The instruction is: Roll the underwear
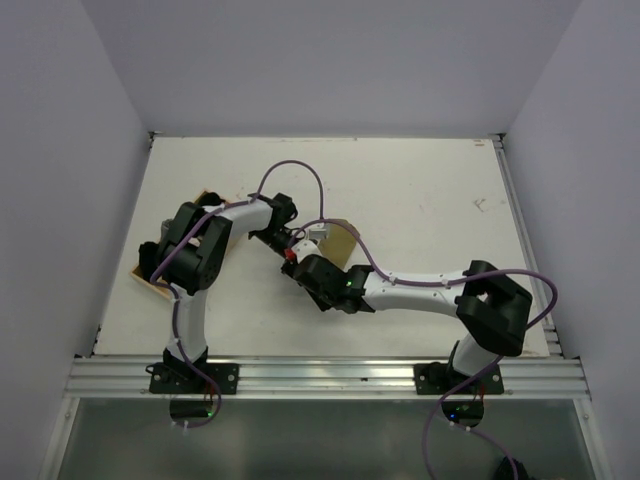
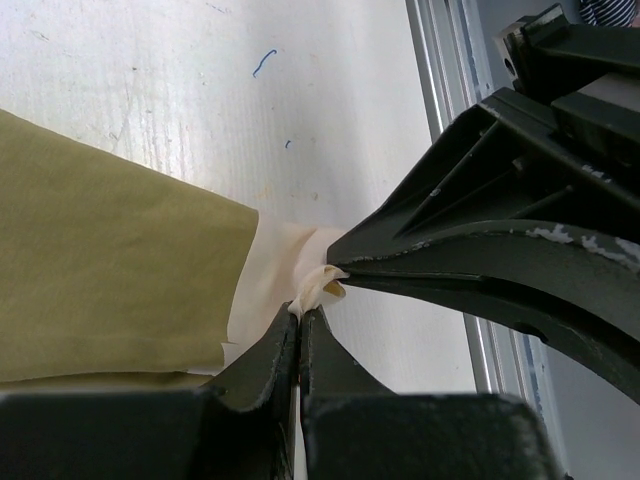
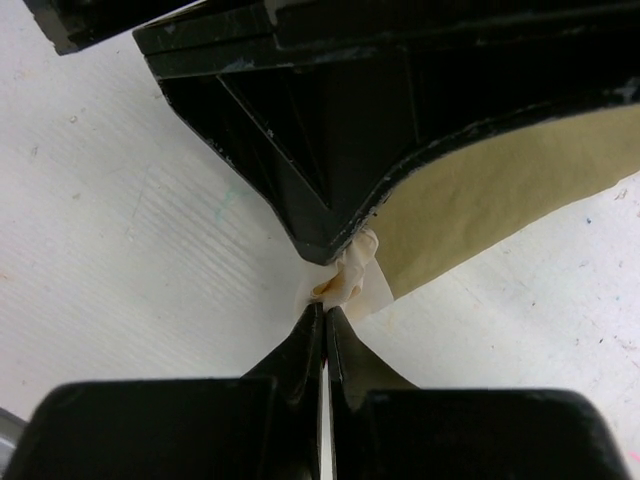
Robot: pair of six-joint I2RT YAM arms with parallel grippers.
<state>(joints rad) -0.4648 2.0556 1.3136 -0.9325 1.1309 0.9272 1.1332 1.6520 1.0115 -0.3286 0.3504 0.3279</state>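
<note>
My left gripper (image 2: 301, 318) was closed tight, its fingers pressed together with a crumpled bit of pale cream cloth nipped at their tips. That cloth was a corner of the underwear (image 2: 110, 260). Its olive-khaki face lay flat on the white table (image 2: 200, 90), spreading ahead and to the left of those fingers in the left wrist view. My right gripper (image 3: 323, 312) was closed just as narrow and gripped the same cream bunch from the opposite side. The two sets of tips met almost nose to nose, with the little wad between them. Seen from my right wrist, the olive cloth stretched off ahead and to the right, partly under my left fingers. From above, both arms reached toward the middle of the table, and the garment lay just beyond where they met. A small blue mark (image 2: 263, 62) showed on the table beyond the cloth.
</note>
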